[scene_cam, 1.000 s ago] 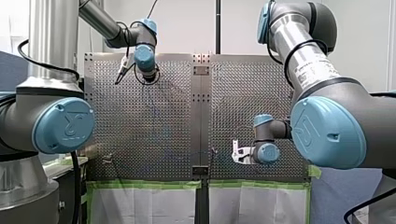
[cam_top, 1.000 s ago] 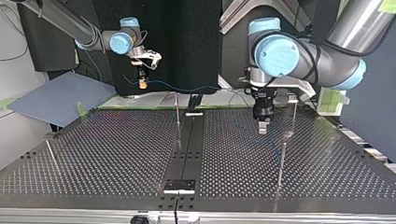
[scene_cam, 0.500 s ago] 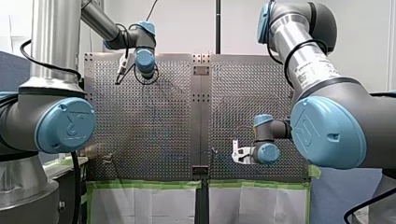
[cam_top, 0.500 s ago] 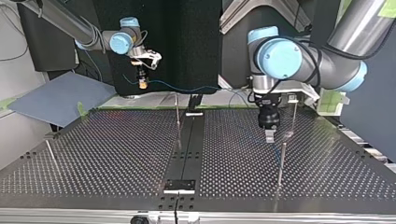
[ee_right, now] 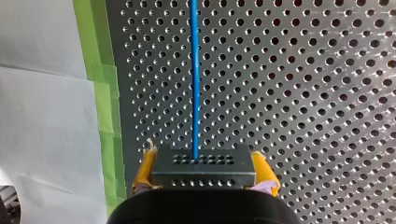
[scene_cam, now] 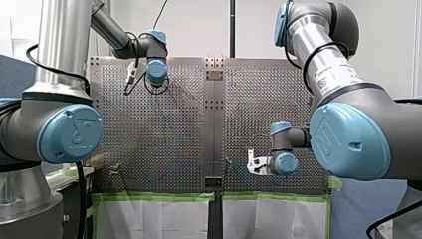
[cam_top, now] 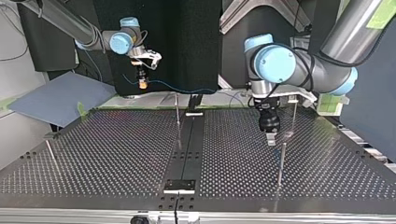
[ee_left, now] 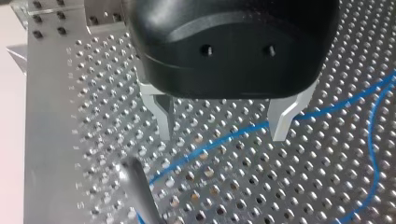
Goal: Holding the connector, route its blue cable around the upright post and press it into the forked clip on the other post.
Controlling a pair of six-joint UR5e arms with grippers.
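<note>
My right gripper [ee_right: 203, 164] has yellow pads shut on a dark connector block [ee_right: 203, 169]. The blue cable [ee_right: 194, 70] runs straight out of the block over the perforated plate. In the top view this gripper [cam_top: 142, 84] hangs above the table's far edge, and the cable [cam_top: 187, 88] sags toward the middle. My left gripper [ee_left: 224, 126] is open just above the plate, and the cable [ee_left: 219, 141] passes under the gap between its metal fingers. A thin upright post [ee_left: 135, 186] stands close beside it. In the top view my left gripper [cam_top: 270, 138] is next to that post [cam_top: 281, 161].
Another thin post [cam_top: 177, 112] stands near the centre rail. A post with a small head [cam_top: 293, 109] rises behind my left gripper, and a leaning pin [cam_top: 51, 156] sits at the top view's left. Green tape [ee_right: 105, 93] edges the plate beside white sheeting.
In the top view my left gripper has moved right and toward the camera, lower over the plate, up to the near post. My right arm has stayed put with the connector.
</note>
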